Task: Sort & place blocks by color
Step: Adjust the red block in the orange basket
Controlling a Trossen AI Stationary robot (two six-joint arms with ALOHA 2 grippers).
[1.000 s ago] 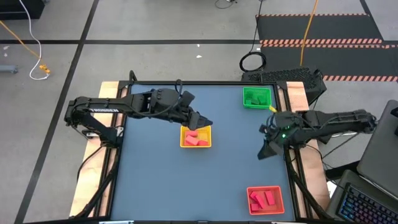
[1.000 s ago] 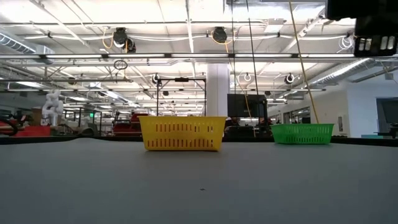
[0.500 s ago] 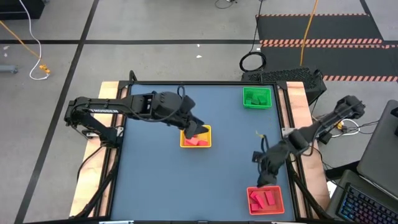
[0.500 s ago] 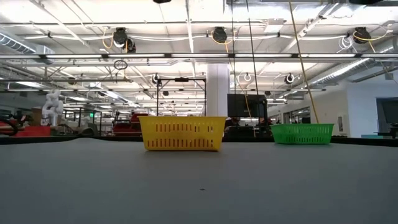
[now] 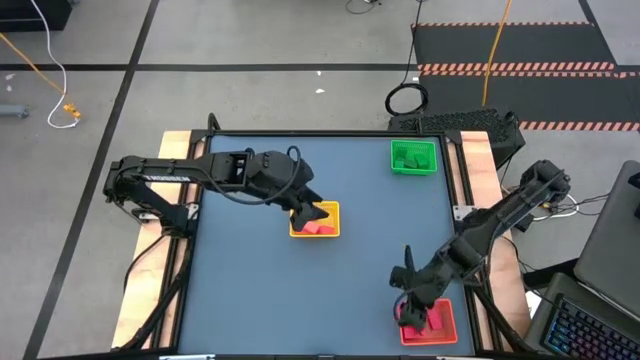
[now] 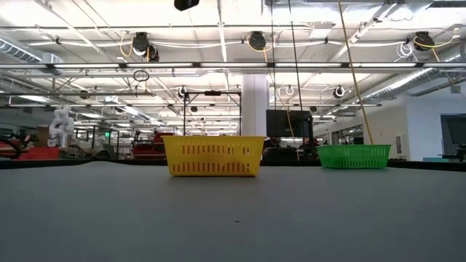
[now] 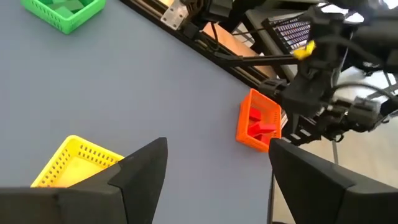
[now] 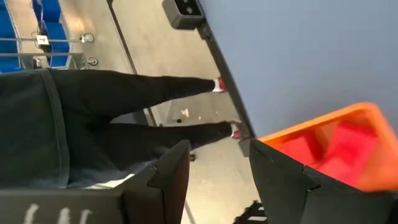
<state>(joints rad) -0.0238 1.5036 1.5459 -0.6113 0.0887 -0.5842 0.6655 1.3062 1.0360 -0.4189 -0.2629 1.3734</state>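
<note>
the blocks (image 5: 318,226) lie sorted into three trays: red ones in the yellow tray (image 5: 333,209) mid-table, green ones in the green tray (image 5: 412,157) at the far right, red ones in the orange tray (image 5: 446,330) at the near right corner. expect each block to be light, rigid and smooth-sided (judged from shape alone); take it across two flat parallel faces, near its middle. the trays are thin perforated plastic and will likely slide if bumped. your left gripper (image 7: 214,168) hangs over the yellow tray with fingers spread, holding nothing. your right gripper (image 8: 217,171) is at the orange tray, fingers parted, empty.
</note>
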